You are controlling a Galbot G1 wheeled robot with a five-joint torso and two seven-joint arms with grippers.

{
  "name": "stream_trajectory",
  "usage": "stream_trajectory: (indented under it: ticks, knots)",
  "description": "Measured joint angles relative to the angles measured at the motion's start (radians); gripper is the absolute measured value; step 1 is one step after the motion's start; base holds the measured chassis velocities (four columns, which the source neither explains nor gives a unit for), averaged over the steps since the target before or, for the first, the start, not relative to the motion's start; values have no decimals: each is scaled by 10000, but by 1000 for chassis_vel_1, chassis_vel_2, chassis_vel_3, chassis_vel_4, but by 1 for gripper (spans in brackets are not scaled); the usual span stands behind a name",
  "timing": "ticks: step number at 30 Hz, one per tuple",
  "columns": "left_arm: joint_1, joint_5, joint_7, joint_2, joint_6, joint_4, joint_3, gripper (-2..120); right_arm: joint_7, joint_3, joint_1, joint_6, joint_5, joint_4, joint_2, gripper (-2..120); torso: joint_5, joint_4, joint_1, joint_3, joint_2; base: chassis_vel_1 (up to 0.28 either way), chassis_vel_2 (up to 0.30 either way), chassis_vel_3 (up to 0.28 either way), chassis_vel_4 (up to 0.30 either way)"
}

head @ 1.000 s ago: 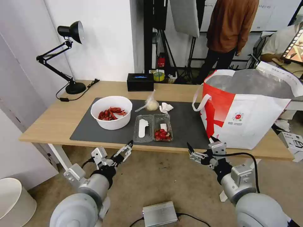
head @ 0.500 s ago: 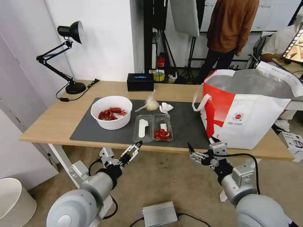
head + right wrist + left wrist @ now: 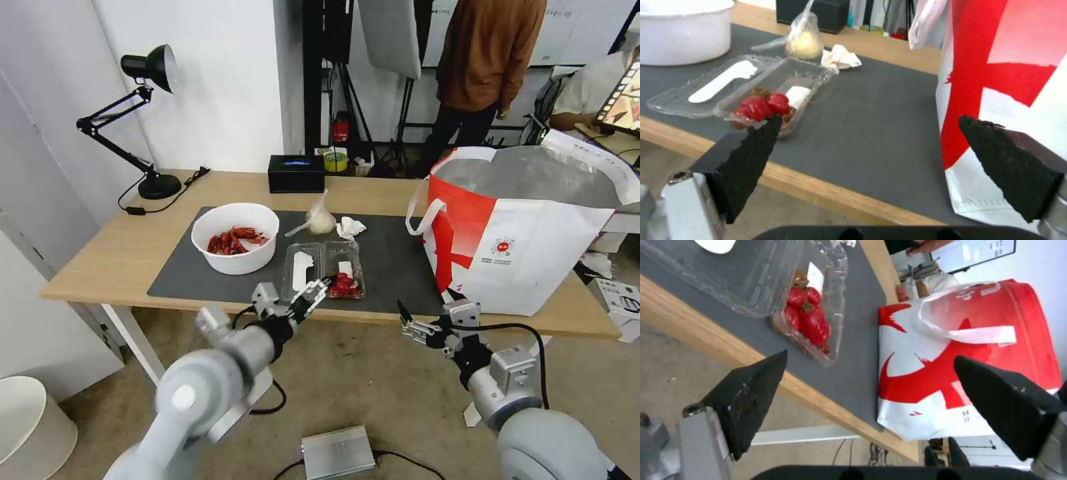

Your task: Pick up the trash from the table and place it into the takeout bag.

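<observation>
Head view, takeout bag (image 3: 527, 247), small round red logo (image 3: 503, 247), lettering unreadable

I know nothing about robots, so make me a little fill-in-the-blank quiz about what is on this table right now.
1. The white bowl holds shells of the colour ____.
2. The left gripper, fingers open, hovers at the table's front edge by the clear plastic ____.
3. The big red and white takeout bag stands at the table's ____ end.
4. The right gripper, fingers open, waits ____ the tabletop's front edge.

Missing words: red; box; right; above
</observation>
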Motion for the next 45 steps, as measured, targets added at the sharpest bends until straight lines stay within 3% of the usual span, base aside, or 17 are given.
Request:
stream_trajectory:
  ticks: [45]
  knots:
    - [-1438,127,-996,-289,-73,1948,723,100,40,2,64,9,-41,-197,-25,100,0,0,-2,-1,1,0,0,0,0]
